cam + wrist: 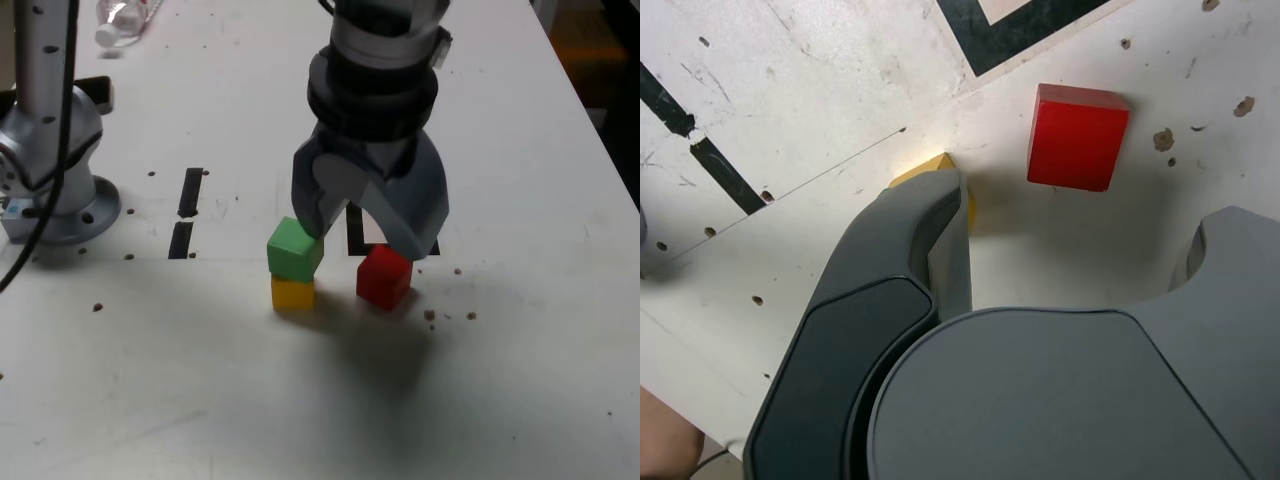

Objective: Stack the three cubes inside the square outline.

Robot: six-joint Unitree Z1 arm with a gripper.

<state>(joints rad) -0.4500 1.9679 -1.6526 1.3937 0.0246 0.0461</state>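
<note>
The pincer (365, 238) is made of two broad, smooth grey fingers (415, 205) with rounded outlines, each curving inward to a blunt tip like a claw. In the wrist view one finger (910, 260) shows a lighter grey outer shell around a darker, slightly glossy inset panel. Just above the pincer sits a thick black ring (372, 95), stepped in two bands, and above that a pale silver-grey cylinder (385, 30) of the arm. Well off to one side of the pincer stands the arm's silver metal base (55, 175), rounded, with a flat flange and bolt holes, and a black cable (62, 120) hanging down across it.
</note>
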